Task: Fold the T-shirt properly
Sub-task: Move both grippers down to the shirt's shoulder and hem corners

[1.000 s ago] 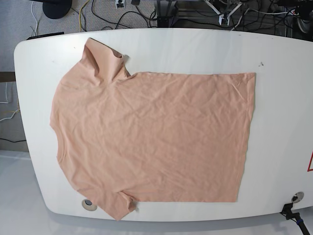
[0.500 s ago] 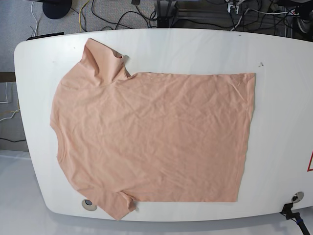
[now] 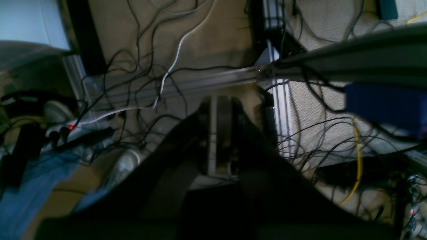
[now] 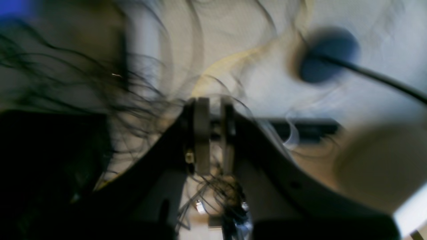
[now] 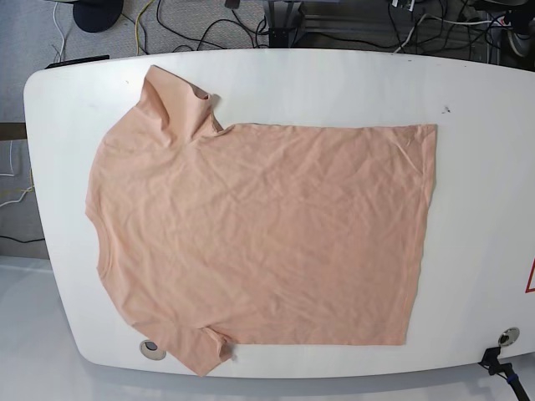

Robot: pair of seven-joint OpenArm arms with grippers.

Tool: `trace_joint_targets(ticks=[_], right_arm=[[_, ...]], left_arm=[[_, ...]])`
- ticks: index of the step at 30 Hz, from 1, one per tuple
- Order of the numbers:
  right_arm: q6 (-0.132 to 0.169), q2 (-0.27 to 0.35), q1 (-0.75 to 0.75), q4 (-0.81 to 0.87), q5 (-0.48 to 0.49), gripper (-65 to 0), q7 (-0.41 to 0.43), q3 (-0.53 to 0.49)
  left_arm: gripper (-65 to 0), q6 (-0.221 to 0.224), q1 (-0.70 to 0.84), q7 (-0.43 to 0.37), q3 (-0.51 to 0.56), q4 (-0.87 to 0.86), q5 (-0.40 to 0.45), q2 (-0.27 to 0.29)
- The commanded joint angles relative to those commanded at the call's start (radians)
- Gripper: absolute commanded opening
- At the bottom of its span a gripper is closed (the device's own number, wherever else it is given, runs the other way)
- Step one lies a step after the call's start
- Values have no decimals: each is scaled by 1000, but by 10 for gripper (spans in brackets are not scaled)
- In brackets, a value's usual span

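1. the black round object (image 5: 99, 17) is past the surface's (image 5: 476, 217) far edge, above the t-shirt's (image 5: 276, 234) collar end in the base view.
2. the t-shirt lies spread out on the white surface, peach-coloured and lightly wrinkled, its neckline (image 5: 104, 242) at that view's left.
3. at the t-shirt's lower left, a round fitting (image 5: 153, 349) shows just beside the lower sleeve (image 5: 199, 351), whose end is bunched.
4. the upper sleeve (image 5: 174, 104) angles up and away from the t-shirt's body, its opening puckered.
5. the t-shirt's straight bottom hem (image 5: 420, 234) runs down its right side, with creases near the top corner.
6. right of the t-shirt, a small dark mark (image 5: 446, 109) sits near that corner; a round metal piece (image 5: 508, 337) and a black fixture (image 5: 497, 364) are at its lower right.
7. the right gripper (image 4: 214, 101) is well apart from the t-shirt, jaws slightly parted over blurred cables.
8. the left gripper (image 3: 222, 100) is also apart from the t-shirt; too dark to tell whether its jaws are open.
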Motion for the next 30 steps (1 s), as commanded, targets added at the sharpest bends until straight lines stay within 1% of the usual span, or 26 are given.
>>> trace_joint_targets(ticks=[6, 9, 12, 16, 18, 20, 23, 24, 26, 28, 30], right_arm=[[-4, 48, -105, 290, -5, -598, -47, 15], [-2, 52, -123, 403, -7, -598, -68, 57], [-1, 53, -120, 488, -11, -599, -98, 109], [-4, 51, -95, 586, -14, -600, -162, 198], [-6, 49, -74, 629, -14, -602, -197, 238], [-5, 50, -59, 667, -16, -602, -224, 280], [-5, 51, -34, 704, -13, -602, -247, 338], [4, 51, -78, 643, -17, -593, -180, 220], [3, 52, -75, 721, -18, -592, -193, 235], [8, 52, -65, 775, -18, -588, -208, 263], [14, 52, -54, 800, -19, -576, -215, 299]], left_arm=[[-648, -11, 85, 88, -30, 278, -10, -9], [-650, -35, 96, 144, -58, 388, -42, -14], [-650, -52, 91, 182, -95, 477, -81, -23], [-650, -56, 74, 222, -145, 584, -123, -50], [-650, -59, 57, 236, -153, 617, -135, -64], [-650, -60, 39, 233, -159, 642, -146, -77], [-621, -73, 8, 215, -159, 668, -170, -95], [-642, -63, 14, 245, -159, 671, -154, -81], [-637, -64, 5, 250, -163, 692, -157, -92], [-626, -62, -22, 258, -162, 696, -162, -114], [-597, -64, -57, 258, -159, 692, -169, -142]])
